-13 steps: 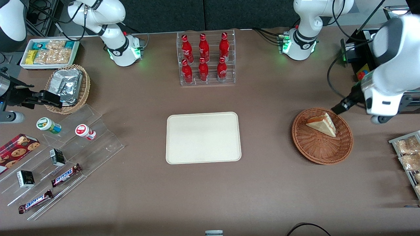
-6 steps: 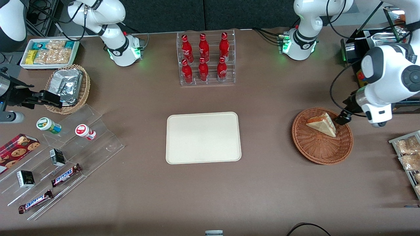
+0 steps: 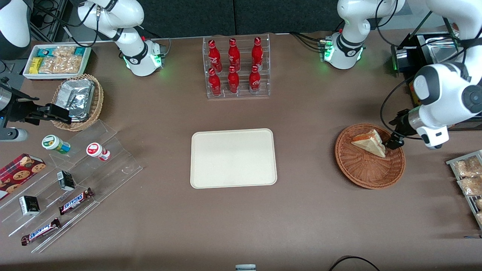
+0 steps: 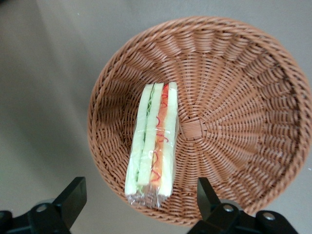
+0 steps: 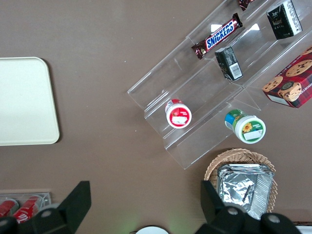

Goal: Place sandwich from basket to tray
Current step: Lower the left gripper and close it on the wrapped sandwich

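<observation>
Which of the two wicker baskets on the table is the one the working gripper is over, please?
The wide reddish-brown basket holding the sandwich; the open gripper hangs above its rim. The smaller tan basket, with foil packs, sits toward the parked arm's end.

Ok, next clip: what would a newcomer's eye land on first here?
Probably the wrapped sandwich, lying in the reddish-brown wicker basket toward the working arm's end of the table, with the open gripper hovering above the basket's rim beside it. Next, the bare cream tray at mid-table and the red cola bottles in their clear rack.
</observation>
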Action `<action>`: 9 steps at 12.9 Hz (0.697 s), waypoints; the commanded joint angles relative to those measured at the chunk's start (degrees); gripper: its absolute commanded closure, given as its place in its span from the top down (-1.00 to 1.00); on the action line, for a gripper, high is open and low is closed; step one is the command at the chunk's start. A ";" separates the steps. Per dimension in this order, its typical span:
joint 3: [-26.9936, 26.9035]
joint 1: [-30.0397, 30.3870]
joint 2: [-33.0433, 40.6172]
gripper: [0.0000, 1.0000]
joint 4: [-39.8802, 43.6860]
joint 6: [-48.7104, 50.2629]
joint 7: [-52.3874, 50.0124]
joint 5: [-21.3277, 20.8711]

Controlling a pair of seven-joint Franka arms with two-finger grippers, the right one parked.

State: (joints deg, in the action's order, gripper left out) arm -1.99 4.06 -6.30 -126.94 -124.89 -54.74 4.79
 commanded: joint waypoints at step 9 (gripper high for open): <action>0.59 -2.56 -10.12 1.00 -0.06 -8.25 -1.24 0.66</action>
State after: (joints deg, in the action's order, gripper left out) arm -1.38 3.14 -15.01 -127.08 -131.64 -54.93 4.83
